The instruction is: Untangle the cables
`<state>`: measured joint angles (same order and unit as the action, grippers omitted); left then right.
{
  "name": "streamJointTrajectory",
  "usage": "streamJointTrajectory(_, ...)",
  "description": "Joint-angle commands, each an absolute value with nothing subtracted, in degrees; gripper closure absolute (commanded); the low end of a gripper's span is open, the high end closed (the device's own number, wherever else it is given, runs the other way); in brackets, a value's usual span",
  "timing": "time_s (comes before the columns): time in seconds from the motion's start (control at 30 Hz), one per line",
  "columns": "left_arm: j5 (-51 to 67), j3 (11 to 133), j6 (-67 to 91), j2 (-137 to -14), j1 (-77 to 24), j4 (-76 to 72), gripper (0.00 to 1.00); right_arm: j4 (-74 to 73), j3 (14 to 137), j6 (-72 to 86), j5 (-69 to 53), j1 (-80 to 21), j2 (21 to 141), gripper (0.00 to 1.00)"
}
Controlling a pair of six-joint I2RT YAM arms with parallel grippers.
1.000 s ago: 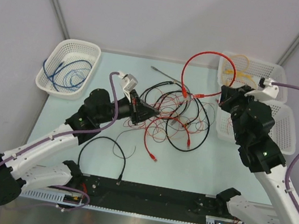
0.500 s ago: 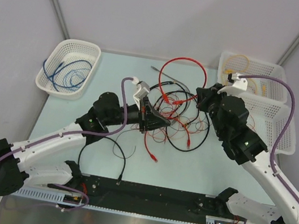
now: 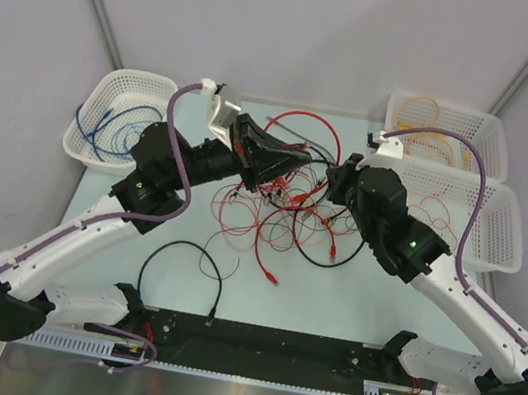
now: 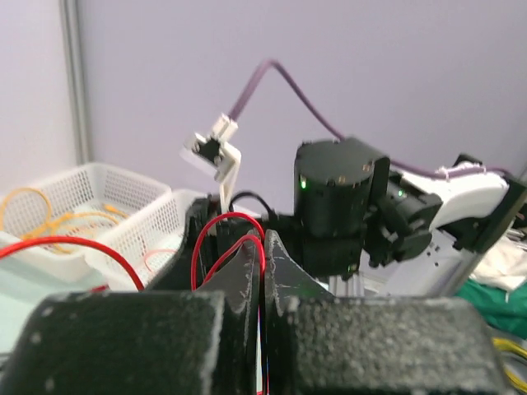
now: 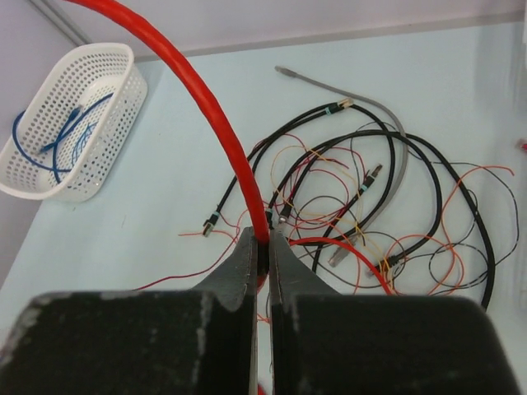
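2 closed grips: your left gripper [image 4: 262, 247] seemingly pinches thin red wire [image 4: 229, 216]; right gripper [image 5: 262, 247] clamps thick red cable [image 5: 224, 136] arcing to 11 o'clock.

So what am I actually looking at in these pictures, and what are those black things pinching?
This is a robot: a left arm and a right arm, bolted to a table. The overhead view looks down on both. The other two views come from small cameras on each wrist, looking forward. On the table lies a tangle of cables, mostly red and black, with white baskets at the sides. The left arm's fingers are shut on a thin red wire. The right arm's fingers are shut on a thick red cable.
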<state>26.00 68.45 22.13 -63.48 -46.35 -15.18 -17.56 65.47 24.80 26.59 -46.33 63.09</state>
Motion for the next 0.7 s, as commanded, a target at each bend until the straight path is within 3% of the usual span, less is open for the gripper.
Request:
streamJointTrajectory(0.0, 23.03, 71.81, 19.25, -64.25, -46.58, -10.38, 1.00, -17.75, 65.65, 22.69, 31.80, -46.49, 60.39, 1.00)
streamJointTrajectory(0.1, 20.66, 67.25, 19.07, -61.98, -46.67, -9.14, 1.00, -19.51, 65.65, 22.15, 36.56, -44.05, 58.02, 1.00)
streamJointTrajectory(0.27, 18.28, 54.79, 19.77, -56.70, -46.58, -9.58, 1.00, -21.01, 65.65, 26.19, 30.60, -31.15, 53.36, 1.00)
streamJointTrajectory(0.4, 17.58, 47.47, 21.53, -53.27, -46.67, -10.28, 1.00, -17.41, 65.65, 26.98, 27.34, -26.56, 50.54, 1.00)
streamJointTrajectory(0.67, 16.52, 39.99, 24.26, -51.33, -46.67, -13.09, 1.00, -14.32, 66.18, 28.64, 25.67, -25.66, 50.62, 1.00)
